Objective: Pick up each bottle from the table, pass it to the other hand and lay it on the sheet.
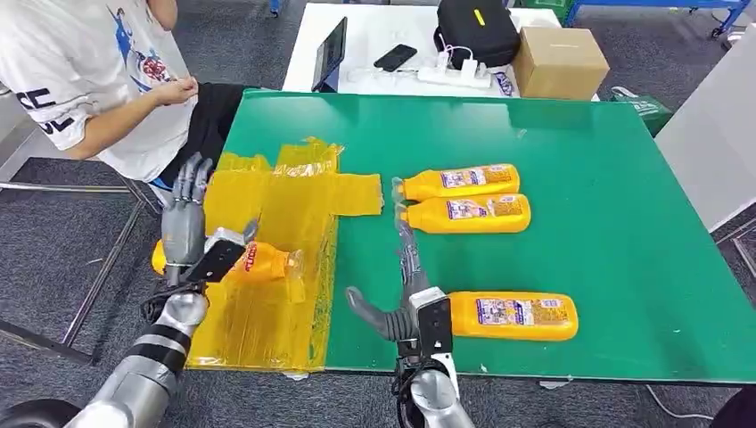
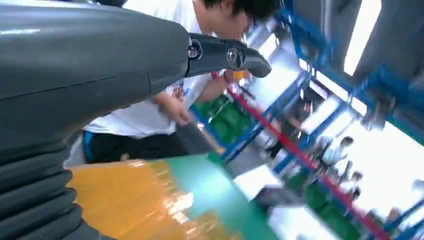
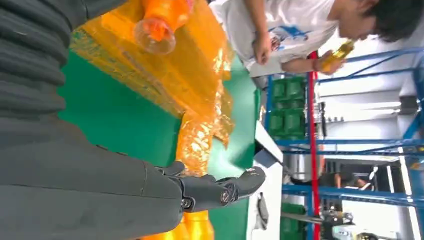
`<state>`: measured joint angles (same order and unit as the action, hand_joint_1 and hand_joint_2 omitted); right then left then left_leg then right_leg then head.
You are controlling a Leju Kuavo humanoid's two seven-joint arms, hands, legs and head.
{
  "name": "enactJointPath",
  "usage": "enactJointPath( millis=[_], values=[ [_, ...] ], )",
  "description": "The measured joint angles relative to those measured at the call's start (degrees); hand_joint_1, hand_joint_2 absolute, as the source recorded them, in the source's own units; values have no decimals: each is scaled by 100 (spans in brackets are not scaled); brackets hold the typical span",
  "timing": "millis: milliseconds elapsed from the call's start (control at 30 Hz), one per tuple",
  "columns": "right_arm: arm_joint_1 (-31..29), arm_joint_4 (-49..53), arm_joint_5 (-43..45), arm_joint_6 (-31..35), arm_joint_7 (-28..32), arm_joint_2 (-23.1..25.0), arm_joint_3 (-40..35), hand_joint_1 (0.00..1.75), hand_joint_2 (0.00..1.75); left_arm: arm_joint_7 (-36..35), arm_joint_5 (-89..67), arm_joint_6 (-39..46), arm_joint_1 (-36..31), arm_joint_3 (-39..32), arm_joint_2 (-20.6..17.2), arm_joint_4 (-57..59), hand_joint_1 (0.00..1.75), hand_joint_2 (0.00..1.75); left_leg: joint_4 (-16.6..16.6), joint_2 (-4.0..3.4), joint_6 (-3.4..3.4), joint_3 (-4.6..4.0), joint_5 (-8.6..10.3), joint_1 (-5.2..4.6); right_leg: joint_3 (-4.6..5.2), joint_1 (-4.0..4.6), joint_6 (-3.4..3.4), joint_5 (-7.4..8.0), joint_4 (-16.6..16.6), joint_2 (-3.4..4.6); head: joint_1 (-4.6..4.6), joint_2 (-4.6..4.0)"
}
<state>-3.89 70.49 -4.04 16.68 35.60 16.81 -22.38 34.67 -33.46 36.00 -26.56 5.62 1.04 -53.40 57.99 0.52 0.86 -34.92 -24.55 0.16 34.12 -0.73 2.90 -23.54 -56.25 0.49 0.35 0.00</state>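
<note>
The green table (image 1: pixel 579 267) stands on a grey carpet floor, and behind it there is a white table (image 1: pixel 374 36) with a black bag (image 1: pixel 477 31), a cardboard box (image 1: pixel 560 61), a phone (image 1: pixel 395 57) and a power strip (image 1: pixel 455 73) on it. At the left side of the green table a person in a white T-shirt (image 1: pixel 80 80) sits just beside the edge. The yellow sheet (image 1: pixel 285 214) covers the left part of the green table, and it is wrinkled and shiny.

From left to right in the head view: the left hand (image 1: pixel 184 223) is over the left edge of the sheet with its fingers stretched up and apart, holding nothing. Just beside it one orange bottle (image 1: pixel 258 263) lies on the sheet, partly hidden behind the wrist. The right hand (image 1: pixel 401 285) is over the green surface with fingers spread and empty. Its wrist is close to the cap end of the near bottle (image 1: pixel 513 316). Further back two bottles (image 1: pixel 464 183) lie on their sides, parallel and almost touching, caps toward the sheet.

The left wrist view is blurred, but it shows blue racks (image 2: pixel 295 100) and bright lights of the room. The right wrist view shows the clear cap of the bottle on the sheet, and green crates (image 3: pixel 286 107) in blue shelves behind the person.
</note>
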Motion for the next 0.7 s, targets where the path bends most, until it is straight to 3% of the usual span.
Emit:
enactJointPath(
  millis=[333, 500, 533, 700],
  values=[
    [-90, -308, 0, 11, -22, -9, -72, 0, 175, 535, -142, 411, 56, -1060, 772, -833, 0, 0, 0, -4, -1, -4, 0, 11, 7, 11, -2, -2, -2, 0, 0, 0],
    [-112, -380, -2, 13, -22, -13, -103, 0, 175, 537, -147, 411, 85, -1260, 905, -1068, 0, 0, 0, 1, -1, -5, 0, 10, 6, 10, -2, -2, -1, 0, 2, 0],
    [-114, -391, -18, 13, -22, -13, -105, 0, 175, 537, -116, 411, 95, -1275, 916, -1093, 0, 175, 0, 0, -1, -5, 0, 10, 6, 10, -2, -2, -1, 0, 0, 0],
    [-108, -395, -775, 177, -269, -149, -214, 0, 175, 540, 1678, -189, 206, -1089, 916, -1057, 0, 175, 0, 0, -1, -5, 0, 9, 8, 9, -2, -2, 1, 0, -4, 0]
  ],
)
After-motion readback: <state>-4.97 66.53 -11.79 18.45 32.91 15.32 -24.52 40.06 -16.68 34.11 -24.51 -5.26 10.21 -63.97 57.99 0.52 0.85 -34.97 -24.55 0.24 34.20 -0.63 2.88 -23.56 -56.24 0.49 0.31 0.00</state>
